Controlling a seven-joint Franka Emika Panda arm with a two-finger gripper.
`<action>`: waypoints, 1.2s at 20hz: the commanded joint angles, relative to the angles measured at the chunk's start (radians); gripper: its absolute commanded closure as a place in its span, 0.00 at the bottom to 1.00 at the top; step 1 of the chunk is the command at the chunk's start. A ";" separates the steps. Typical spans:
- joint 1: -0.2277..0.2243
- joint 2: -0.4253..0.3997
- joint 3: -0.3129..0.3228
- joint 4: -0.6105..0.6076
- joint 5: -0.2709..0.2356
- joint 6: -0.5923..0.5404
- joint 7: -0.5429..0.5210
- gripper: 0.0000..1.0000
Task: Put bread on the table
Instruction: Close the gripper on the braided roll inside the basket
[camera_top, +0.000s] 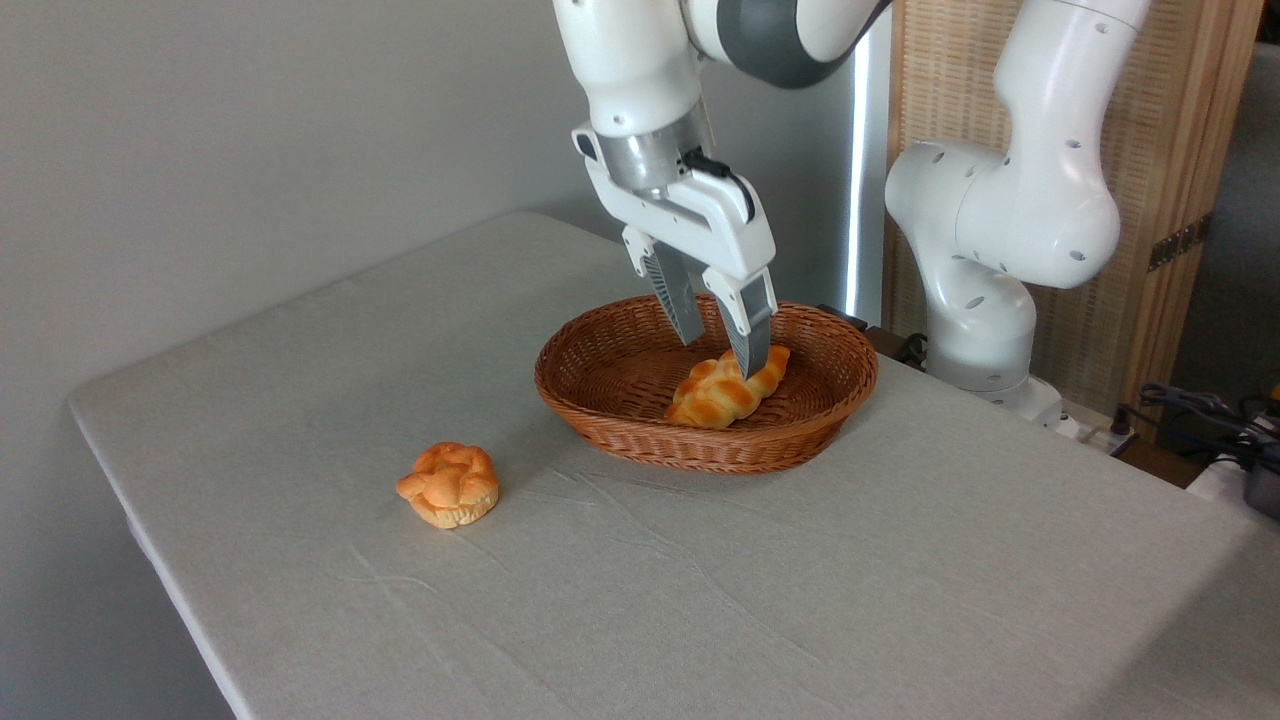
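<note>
gripper (722, 352) over the basket (600, 375)
i see its fingers spread apart around the bread (722, 392); a bun (450, 484) sits on the table (800, 580).

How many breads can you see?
2. A long braided loaf lies inside the wicker basket, under the gripper. A small round knotted bun sits on the table, left of the basket. None seem hidden.

**A robot test bench dressed as a home table**

A lab-style setup: a white arm (1000, 220) is bolted beside a cloth-covered table (700, 580), with loose cables (1190, 410) right of the fingers (750, 340). Plain grey wall (250, 150) left of them, a wicker screen (1180, 150) behind.
</note>
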 joint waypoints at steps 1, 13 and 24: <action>-0.004 0.015 0.004 -0.017 -0.044 0.027 0.001 0.00; -0.029 0.016 0.004 -0.100 -0.074 0.108 0.001 0.00; -0.054 0.018 0.002 -0.158 -0.072 0.165 0.001 0.00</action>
